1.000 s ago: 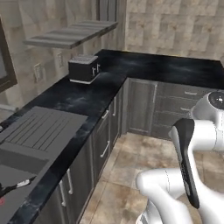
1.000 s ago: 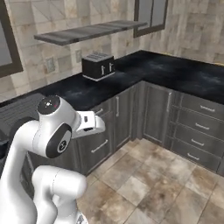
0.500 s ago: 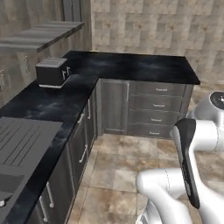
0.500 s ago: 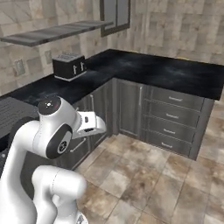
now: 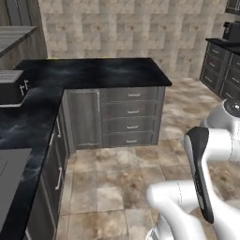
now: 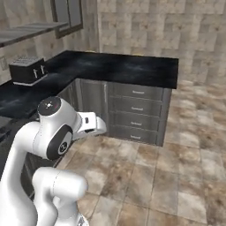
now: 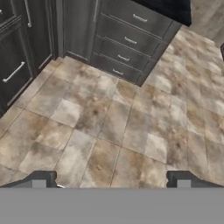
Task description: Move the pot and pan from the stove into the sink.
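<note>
From the left base camera, the black counter (image 5: 93, 72) is running across the frame from nine o'clock toward two o'clock, with a bank of grey drawers (image 5: 131, 117) sitting beneath its end. A dark toaster (image 5: 11, 89) is resting on the counter at nine o'clock, and a grey ridged slab, probably the drainboard of the sink (image 5: 9, 171), is showing at seven o'clock. The white arm (image 5: 201, 187) is folding up at five o'clock.

From the right base camera, the same counter (image 6: 119, 66) is lying at twelve o'clock, the toaster (image 6: 26, 70) at ten o'clock, and the drawers (image 6: 137, 112) are sitting just right of centre. The arm's shoulder (image 6: 53, 128) is rising at eight o'clock above tiled floor (image 6: 176, 167).

From the hand camera, the gripper (image 7: 111, 179) is pointing down at bare floor tiles, its two dark tips standing wide apart at six o'clock with nothing between them. Cabinet doors (image 7: 22, 48) are lining ten o'clock and drawers (image 7: 127, 43) are standing at twelve o'clock.

The pot, pan and stove are lying somewhere outside these frames, so I cannot place them. The risk I am judging: the base seems to be facing away from the cooktop, so it may be wasting travel, or the arm's elbow may be clipping the cabinet fronts close at its left while the base is turning
</note>
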You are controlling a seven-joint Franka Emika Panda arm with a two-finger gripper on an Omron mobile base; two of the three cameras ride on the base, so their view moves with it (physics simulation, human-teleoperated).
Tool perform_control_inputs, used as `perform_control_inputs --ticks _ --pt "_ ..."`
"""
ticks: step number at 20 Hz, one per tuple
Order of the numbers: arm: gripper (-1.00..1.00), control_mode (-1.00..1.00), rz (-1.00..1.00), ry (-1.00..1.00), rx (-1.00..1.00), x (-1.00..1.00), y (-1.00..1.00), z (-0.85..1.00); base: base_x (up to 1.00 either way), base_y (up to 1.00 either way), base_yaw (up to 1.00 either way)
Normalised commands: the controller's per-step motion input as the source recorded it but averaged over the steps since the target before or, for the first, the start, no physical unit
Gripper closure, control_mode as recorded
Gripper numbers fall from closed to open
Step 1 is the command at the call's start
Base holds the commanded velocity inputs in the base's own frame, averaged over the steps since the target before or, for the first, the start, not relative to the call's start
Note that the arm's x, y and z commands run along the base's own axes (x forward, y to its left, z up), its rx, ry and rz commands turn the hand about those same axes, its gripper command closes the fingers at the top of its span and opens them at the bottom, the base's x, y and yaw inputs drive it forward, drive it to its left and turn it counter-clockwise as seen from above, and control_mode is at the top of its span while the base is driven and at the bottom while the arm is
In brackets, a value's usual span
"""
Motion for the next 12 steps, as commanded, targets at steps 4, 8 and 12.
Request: perform_control_inputs --ticks 4,8,12 --pt "-1.0 1.0 0.0 0.0 0.0 0.0 0.0 0.0 0.09 -0.04 -0.46" --pt "-1.0 1.0 0.0 0.0 0.0 0.0 0.0 0.0 0.08 -0.01 -0.47" --pt "-1.0 1.0 0.0 0.0 0.0 0.0 0.0 0.0 0.07 0.0 -0.47"
